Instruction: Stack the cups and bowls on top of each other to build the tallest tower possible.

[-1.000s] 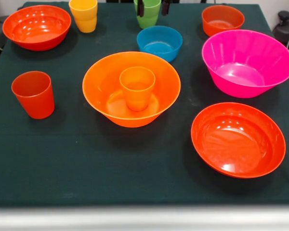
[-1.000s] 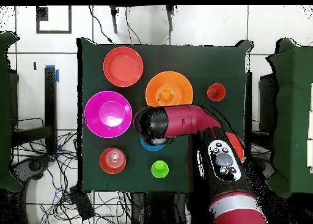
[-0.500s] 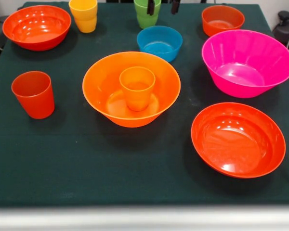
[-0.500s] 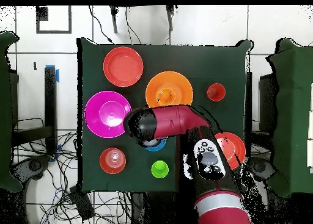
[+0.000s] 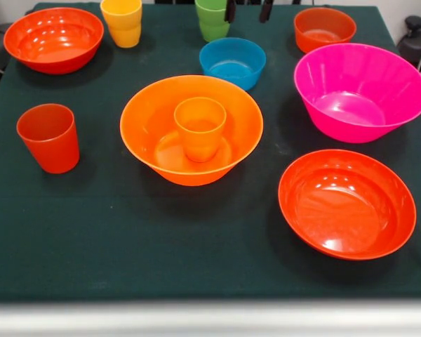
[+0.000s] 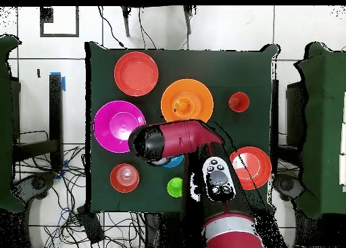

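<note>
My gripper (image 5: pixel 248 10) shows only as two dark fingertips at the top edge, open and empty. It hangs just right of the green cup (image 5: pixel 212 19), between it and the small red-orange bowl (image 5: pixel 324 28). An orange cup (image 5: pixel 200 128) stands upright inside the large orange bowl (image 5: pixel 151 123) at the table's middle. The small blue bowl (image 5: pixel 232 63) sits just behind it. The magenta bowl (image 5: pixel 361 91) is at the right. A yellow cup (image 5: pixel 122 21) stands at the back left and a red-orange cup (image 5: pixel 48 137) at the left. In the overhead view the arm (image 6: pixel 179 138) hides the gripper.
One wide red-orange bowl (image 5: pixel 346 203) sits front right and another (image 5: pixel 54 38) back left. The dark green cloth (image 5: pixel 161 239) covers the table. In the overhead view the arm covers most of the blue bowl (image 6: pixel 175 161); the green cup (image 6: pixel 175 186) shows beside it.
The gripper has moved right in the front view, from straddling the green cup to beside it. In the overhead view the arm has swung left. The cups and bowls have not moved.
</note>
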Controlling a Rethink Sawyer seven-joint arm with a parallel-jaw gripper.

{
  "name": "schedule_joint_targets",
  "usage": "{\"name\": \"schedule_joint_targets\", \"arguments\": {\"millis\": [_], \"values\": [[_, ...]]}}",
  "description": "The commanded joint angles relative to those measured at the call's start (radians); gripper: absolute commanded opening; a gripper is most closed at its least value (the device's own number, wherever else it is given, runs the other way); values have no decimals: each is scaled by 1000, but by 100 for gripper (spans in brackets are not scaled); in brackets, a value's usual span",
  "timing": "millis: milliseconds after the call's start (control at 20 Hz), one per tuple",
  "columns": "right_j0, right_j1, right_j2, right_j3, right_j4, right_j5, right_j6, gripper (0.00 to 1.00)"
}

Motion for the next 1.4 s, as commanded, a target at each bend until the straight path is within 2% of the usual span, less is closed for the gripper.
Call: {"name": "schedule_joint_targets", "arguments": {"millis": [50,850,1400], "values": [[51,-6,-19,127,17,-137,212,100],[122,-82,-53,284,40,-232,265,100],[219,-21,-102,325,66,-374,345,100]]}}
